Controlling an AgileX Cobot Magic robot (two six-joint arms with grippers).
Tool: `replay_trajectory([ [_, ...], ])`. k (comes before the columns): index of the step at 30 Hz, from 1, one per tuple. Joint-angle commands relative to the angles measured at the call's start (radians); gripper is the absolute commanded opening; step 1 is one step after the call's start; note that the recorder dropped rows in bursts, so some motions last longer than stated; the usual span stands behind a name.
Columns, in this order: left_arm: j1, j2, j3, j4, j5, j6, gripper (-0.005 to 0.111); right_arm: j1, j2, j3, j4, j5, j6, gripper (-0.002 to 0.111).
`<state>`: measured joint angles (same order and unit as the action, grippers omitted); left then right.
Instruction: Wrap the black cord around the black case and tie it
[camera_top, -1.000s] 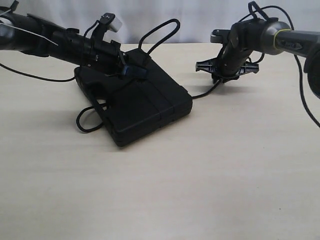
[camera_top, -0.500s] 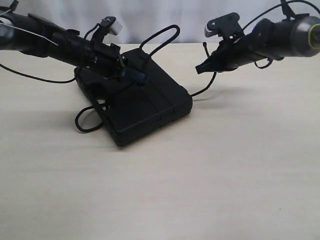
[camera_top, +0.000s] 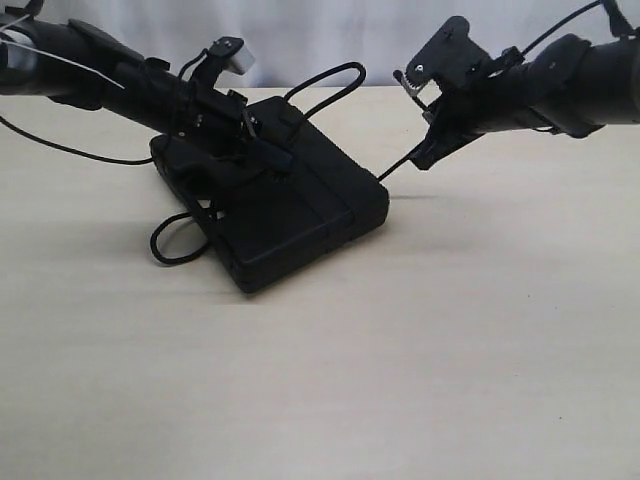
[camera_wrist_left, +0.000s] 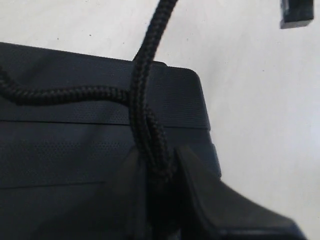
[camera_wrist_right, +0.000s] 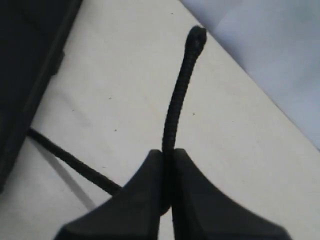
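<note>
Lying on the table (camera_top: 450, 350), the black case (camera_top: 300, 215) is carrying the black cord (camera_wrist_left: 75, 94) across its lid. Left gripper (camera_wrist_left: 156, 165) is pinching it there; right gripper (camera_wrist_right: 167, 157) is clamping tight near the free end. Wrap partial, tie pending.
</note>
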<state>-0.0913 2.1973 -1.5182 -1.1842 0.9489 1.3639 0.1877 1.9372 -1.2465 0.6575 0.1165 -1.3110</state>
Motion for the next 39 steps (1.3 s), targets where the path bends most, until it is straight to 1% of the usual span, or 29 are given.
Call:
replay_trajectory([
  [1, -0.003, -0.010, -0.008, -0.002, 0.015, -0.007, 0.000, -0.087, -0.014, -0.045, 0.361, 0.324, -0.397, 0.004],
  [3, -0.003, -0.010, -0.008, -0.002, 0.017, -0.007, 0.000, -0.131, -0.013, -0.049, 0.577, 0.460, -0.550, 0.004],
  [5, -0.003, -0.010, -0.008, -0.002, 0.025, -0.007, 0.000, -0.166, -0.012, -0.043, 0.712, 0.535, -0.639, 0.004],
  [6, -0.003, -0.010, -0.008, -0.002, 0.030, -0.007, 0.000, -0.175, -0.012, -0.037, 0.726, 0.556, -0.678, 0.004],
  [9, -0.003, -0.010, -0.008, -0.007, 0.063, -0.007, 0.000, -0.169, -0.012, 0.001, 0.728, 0.587, -0.807, 0.004],
  [16, -0.003, -0.010, -0.008, -0.040, 0.113, 0.018, 0.000, -0.160, 0.019, 0.009, 0.714, 0.604, -0.807, 0.004],
  [22, -0.003, 0.002, -0.008, -0.040, 0.109, 0.018, 0.000, -0.160, 0.021, 0.005, 0.686, 0.716, -0.807, 0.004],
  [31, -0.003, 0.026, -0.011, -0.074, 0.133, 0.026, 0.000, -0.160, 0.021, 0.005, 0.670, 0.819, -0.807, 0.004],
  [37, -0.018, 0.027, -0.011, -0.079, 0.196, 0.054, 0.000, -0.128, 0.021, 0.003, 0.726, 0.770, -0.807, 0.004],
  [39, -0.029, 0.027, -0.011, -0.077, 0.196, 0.054, 0.000, -0.123, 0.021, 0.003, 0.738, 0.758, -0.807, 0.004],
])
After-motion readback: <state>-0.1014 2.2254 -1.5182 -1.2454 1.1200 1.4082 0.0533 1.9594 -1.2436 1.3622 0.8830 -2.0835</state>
